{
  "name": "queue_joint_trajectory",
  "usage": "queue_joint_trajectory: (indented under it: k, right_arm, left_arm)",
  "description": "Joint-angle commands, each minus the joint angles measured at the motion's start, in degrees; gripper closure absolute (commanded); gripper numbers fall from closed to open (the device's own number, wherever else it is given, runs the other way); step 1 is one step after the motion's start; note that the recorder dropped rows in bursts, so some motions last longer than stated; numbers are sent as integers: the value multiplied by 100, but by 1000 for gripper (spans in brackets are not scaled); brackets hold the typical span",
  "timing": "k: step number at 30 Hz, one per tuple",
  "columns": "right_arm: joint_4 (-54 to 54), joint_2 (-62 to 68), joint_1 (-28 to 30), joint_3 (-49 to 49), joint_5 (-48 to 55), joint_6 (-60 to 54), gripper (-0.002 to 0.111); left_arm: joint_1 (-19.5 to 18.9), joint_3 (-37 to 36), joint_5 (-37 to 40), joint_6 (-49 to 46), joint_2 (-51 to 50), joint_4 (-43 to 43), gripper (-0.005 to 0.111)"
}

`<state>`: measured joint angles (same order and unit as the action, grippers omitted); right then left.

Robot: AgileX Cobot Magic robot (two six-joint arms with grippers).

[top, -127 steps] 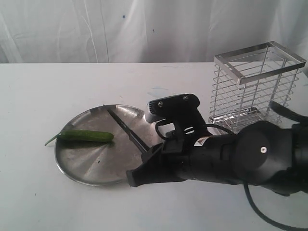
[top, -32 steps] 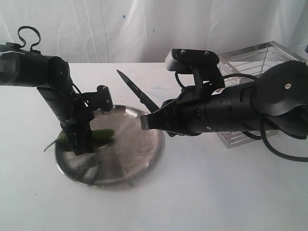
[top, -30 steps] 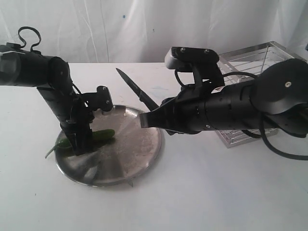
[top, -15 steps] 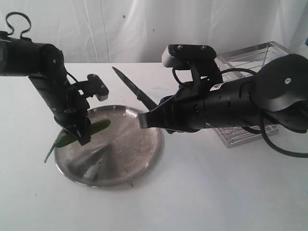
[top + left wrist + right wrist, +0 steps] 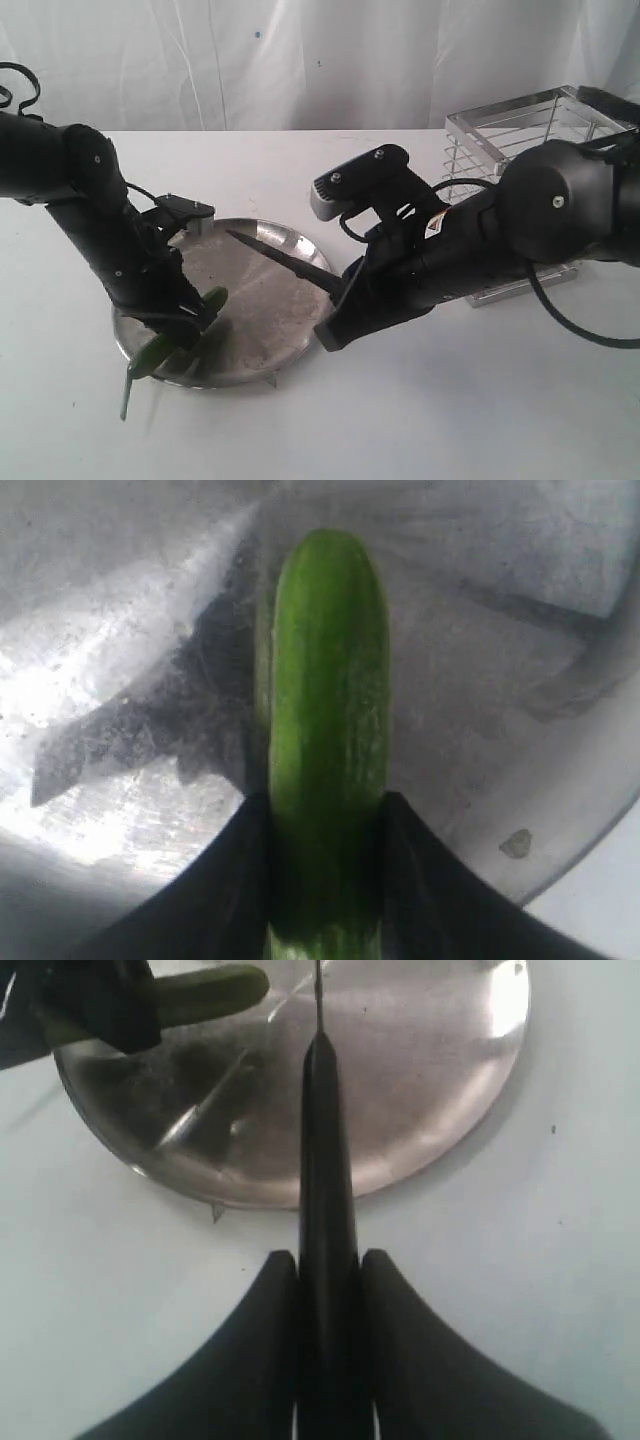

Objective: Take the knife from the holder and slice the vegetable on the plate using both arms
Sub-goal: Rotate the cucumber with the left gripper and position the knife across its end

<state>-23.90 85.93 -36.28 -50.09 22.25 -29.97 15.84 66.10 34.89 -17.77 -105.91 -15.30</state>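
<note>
Over white table [image 5: 420, 400], my left fingers [image 5: 430, 900] pinch the vegetable [image 5: 325, 700], right fingers [image 5: 250, 1360] hold the knife [image 5: 325, 1160]; next, I let go of the vegetable on the plate.

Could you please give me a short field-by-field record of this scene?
left gripper: shut on vegetable
vegetable: tilted, stem end past the plate rim
right gripper: shut on knife
knife: blade over plate, clear of vegetable
holder: upright, behind right arm
</note>
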Motion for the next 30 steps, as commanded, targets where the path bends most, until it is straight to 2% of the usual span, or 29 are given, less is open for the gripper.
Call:
queue_joint_trajectory:
  k: [1,6,10,19,30]
  right_arm:
    - [359,220,34,-261,282,64,108]
    - [359,446,34,-411,500,43,108]
    - [442,485,34,-411,489,17,108]
    - [451,495,-273,-411,306,-36,108]
    - [436,634,-314,-411,93,-36,108]
  left_arm:
    - [26,-87,-89,281,37,-93,96]
    - [26,-87,-176,435,48,-93,64]
    - [26,-87,-180,470,103,-93,48]
    - [26,-75,-192,470,518,-52,48]
    - [26,-74,-95,750,1282,616,48]
